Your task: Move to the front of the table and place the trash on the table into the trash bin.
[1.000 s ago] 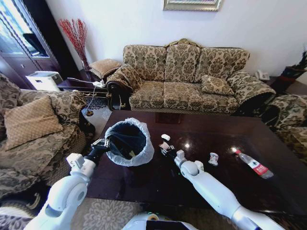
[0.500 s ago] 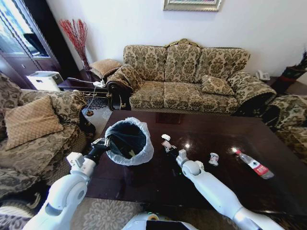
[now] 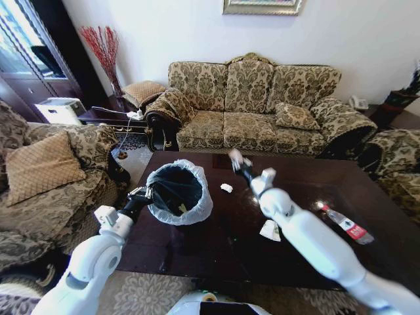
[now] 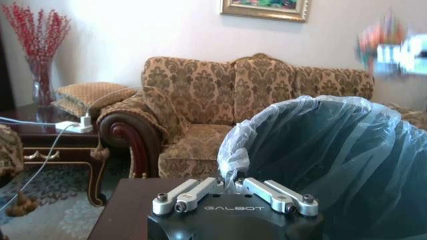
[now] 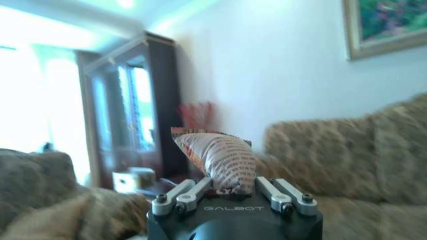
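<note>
Holding the trash bin (image 3: 178, 194) by its rim with my left claw (image 3: 140, 194), jaws pinched on the bag-lined edge, I keep it tilted open at the surface's (image 3: 216, 252) left edge so drops land inside. My right claw (image 3: 234, 158) is raised above the far edge, clamped on a red-white wrapper (image 5: 219, 161), high enough to clear the bin's rim. White paper (image 3: 226, 188) lies just beside the bin, and the bottle (image 3: 346, 224) sits near the right edge
</note>
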